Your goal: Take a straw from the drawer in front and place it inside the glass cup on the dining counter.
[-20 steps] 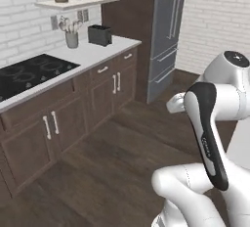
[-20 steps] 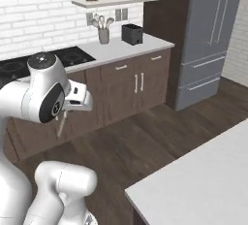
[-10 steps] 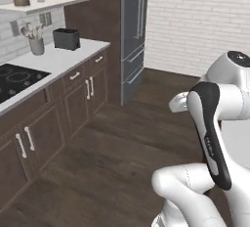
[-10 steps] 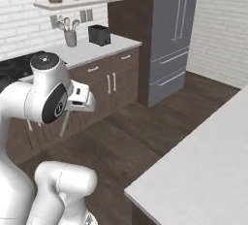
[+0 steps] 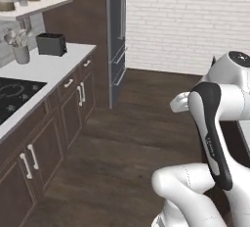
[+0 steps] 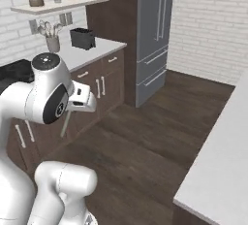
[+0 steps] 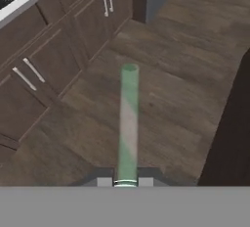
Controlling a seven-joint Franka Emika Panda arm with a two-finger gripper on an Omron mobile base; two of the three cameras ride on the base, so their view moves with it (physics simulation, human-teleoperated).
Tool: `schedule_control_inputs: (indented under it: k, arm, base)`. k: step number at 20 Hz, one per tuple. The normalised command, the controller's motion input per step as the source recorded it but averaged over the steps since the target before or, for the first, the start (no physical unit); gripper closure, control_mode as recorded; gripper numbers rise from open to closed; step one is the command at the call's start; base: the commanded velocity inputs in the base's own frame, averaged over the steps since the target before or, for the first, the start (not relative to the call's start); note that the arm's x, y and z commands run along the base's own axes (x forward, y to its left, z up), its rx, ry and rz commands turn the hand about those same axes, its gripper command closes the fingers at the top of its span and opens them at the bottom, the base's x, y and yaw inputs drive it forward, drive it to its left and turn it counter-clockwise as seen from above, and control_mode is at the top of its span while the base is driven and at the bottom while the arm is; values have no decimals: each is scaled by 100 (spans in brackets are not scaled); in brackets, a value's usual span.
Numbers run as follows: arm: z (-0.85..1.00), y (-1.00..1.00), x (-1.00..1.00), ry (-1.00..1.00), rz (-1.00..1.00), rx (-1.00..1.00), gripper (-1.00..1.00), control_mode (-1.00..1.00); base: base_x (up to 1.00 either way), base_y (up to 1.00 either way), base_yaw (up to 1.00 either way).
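My gripper (image 7: 125, 182) is shut on a pale green straw (image 7: 128, 123), which points away from the hand over the dark wood floor. From the right base camera the straw (image 6: 65, 123) hangs below the white hand, with the gripper (image 6: 71, 108) at its upper end. The white slab of the dining counter (image 6: 219, 158) runs along the right, and its dark base (image 7: 233, 123) rises right of the straw. Shut drawer fronts with short silver handles (image 5: 68, 82) line the dark cabinets; I cannot tell which is the task's drawer. The glass cup is out of view.
A white worktop (image 5: 46, 64) with a black toaster (image 5: 51, 44), a utensil holder (image 5: 20, 52) and a black cooktop (image 5: 12, 94) runs along the left. A steel fridge (image 6: 155, 35) stands beyond it before a white brick wall. Open wood floor (image 5: 122, 147) lies between.
The whole picture has slid left in both base views, so the base has turned right; less of the dining counter shows in the right base view. The straw stays in the gripper.
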Motion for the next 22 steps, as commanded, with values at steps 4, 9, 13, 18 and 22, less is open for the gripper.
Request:
schedule_control_inputs:
  k: [4,9,13,18,22]
  arm:
    - [0,0,0,0,0,0,100,100]
    - [0,0,0,0,0,0,100,100]
    - [0,0,0,0,0,0,100,100]
    - [0,0,0,0,0,0,100,100]
    - [0,0,0,0,0,0,100,100]
  base:
    - [20,92,-32]
    - [65,47,-25]
    - [99,5,-22]
    - [100,5,-23]
    - [100,6,-23]
